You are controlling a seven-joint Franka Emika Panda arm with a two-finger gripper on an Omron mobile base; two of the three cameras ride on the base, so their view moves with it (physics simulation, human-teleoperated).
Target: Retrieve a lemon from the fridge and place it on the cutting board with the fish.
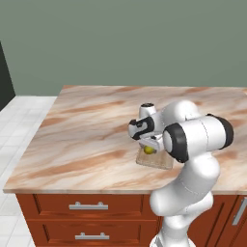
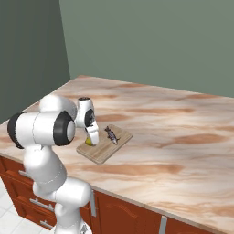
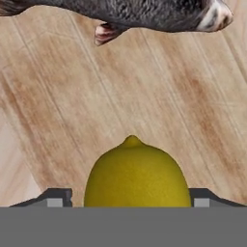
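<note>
PINCER (image 3: 130,202): jaws spread, still around small bright yellow lemon (image 3: 137,176) | LEMON: on light tan wooden cutting board (image 3: 159,106), near slim dark grey-brown fish (image 3: 140,12) | RISK: round lemon may roll off board onto marbled table (image 1: 87,130) if nudged during retraction

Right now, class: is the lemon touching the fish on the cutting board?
Apart. In the hand view, a clear stretch of bare cutting board separates the lemon from the fish.
</note>
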